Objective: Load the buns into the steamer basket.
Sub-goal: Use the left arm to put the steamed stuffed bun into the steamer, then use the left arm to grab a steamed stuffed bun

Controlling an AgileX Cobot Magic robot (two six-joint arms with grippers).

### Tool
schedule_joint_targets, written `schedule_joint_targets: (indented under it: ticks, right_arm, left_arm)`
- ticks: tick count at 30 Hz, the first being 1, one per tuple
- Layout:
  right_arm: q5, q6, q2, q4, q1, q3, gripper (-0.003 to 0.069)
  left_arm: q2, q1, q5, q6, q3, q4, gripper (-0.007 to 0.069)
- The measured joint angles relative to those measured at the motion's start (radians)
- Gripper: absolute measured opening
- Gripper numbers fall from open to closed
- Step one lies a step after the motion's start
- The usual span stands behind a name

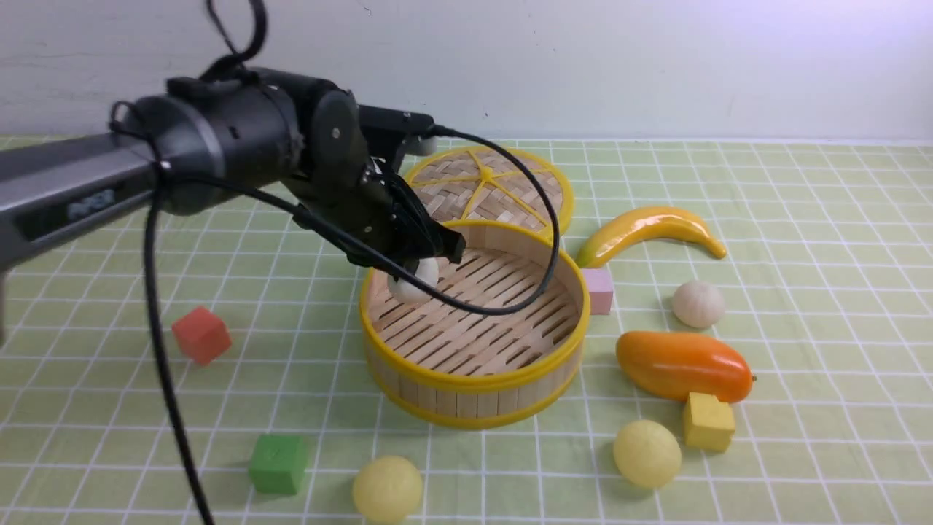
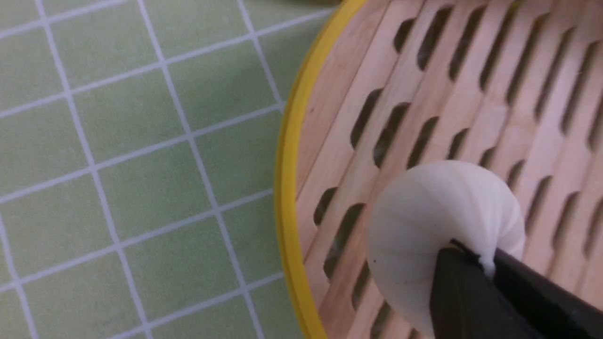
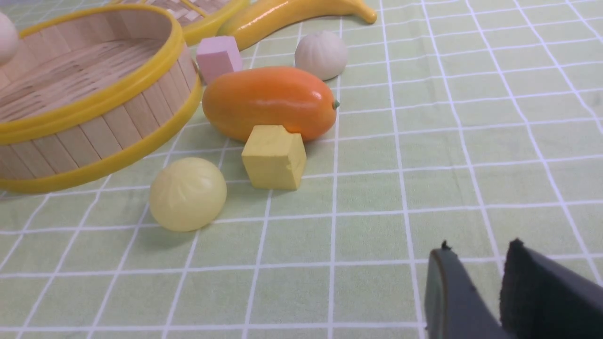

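**White bun held at basket, three on the cloth**

Writing: I see a pale mark on the left arm, too blurred to read.

Left gripper is clamped on a white bun, just inside the left rim of the basket. I cannot tell if the bun touches the floor.

The left wrist view shows the grip: black fingers pinch the bun's edge, and its faint pleats fan out over the slats.

Only the front view shows the near yellow bun, in front of the basket.

The right yellow bun lies beside a yellow cube. The second white bun lies farther off, behind the mango.

Right gripper shows only in its wrist view. Its jaws are slightly apart and hold nothing.
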Motion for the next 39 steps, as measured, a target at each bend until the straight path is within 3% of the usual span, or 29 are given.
schedule_joint_targets:
  ticks: [4, 6, 7, 10, 12, 15, 17, 20, 21, 24, 26, 30, 33, 39]
  right_arm:
    - [0.0, 0.0, 0.0, 0.0, 0.0, 0.0, 0.0181]
    - [0.0, 0.0, 0.0, 0.0, 0.0, 0.0, 0.0185]
    - [0.0, 0.0, 0.0, 0.0, 0.0, 0.0, 0.0185]
    - [0.0, 0.0, 0.0, 0.0, 0.0, 0.0, 0.0192]
    - [0.0, 0.0, 0.0, 0.0, 0.0, 0.0, 0.0195]
    - [0.0, 0.0, 0.0, 0.0, 0.0, 0.0, 0.0197]
    - [0.0, 0.0, 0.0, 0.0, 0.0, 0.0, 0.0201]
    - [0.0, 0.0, 0.0, 0.0, 0.0, 0.0, 0.0204]
    - [0.0, 0.0, 0.0, 0.0, 0.0, 0.0, 0.0207]
    - [0.0, 0.0, 0.0, 0.0, 0.0, 0.0, 0.0211]
    - [0.0, 0.0, 0.0, 0.0, 0.0, 0.0, 0.0211]
    - [0.0, 0.0, 0.0, 0.0, 0.0, 0.0, 0.0213]
    - [0.0, 0.0, 0.0, 0.0, 0.0, 0.0, 0.0216]
    - [0.0, 0.0, 0.0, 0.0, 0.0, 0.0, 0.0223]
  left_arm:
    - [0.103, 0.001, 0.083, -0.012, -0.109, 0.015, 0.0078]
    - [0.138, 0.001, 0.122, -0.024, -0.159, 0.017, 0.0196]
    - [0.138, 0.001, 0.123, -0.026, -0.159, 0.017, 0.0206]
    - [0.142, 0.001, 0.137, -0.053, -0.186, 0.03, 0.0399]
    - [0.127, 0.001, 0.162, -0.061, -0.196, 0.036, 0.047]
    - [0.078, -0.004, 0.231, -0.066, -0.206, 0.04, 0.0506]
    - [-0.003, -0.017, 0.308, -0.073, -0.196, 0.045, 0.0476]
    - [-0.12, -0.041, 0.35, -0.085, -0.137, 0.045, 0.0366]
    - [-0.213, -0.064, 0.36, -0.091, -0.035, 0.043, 0.0251]
    - [-0.335, -0.105, 0.359, -0.095, 0.147, 0.023, 0.0069]
    - [-0.398, -0.13, 0.343, -0.095, 0.283, 0.006, -0.0003]
    - [-0.431, -0.176, 0.238, -0.07, 0.491, -0.018, -0.0013]
    - [-0.406, -0.177, 0.182, -0.062, 0.525, -0.02, 0.0006]
    - [-0.336, -0.176, 0.074, -0.06, 0.526, -0.02, 0.0147]
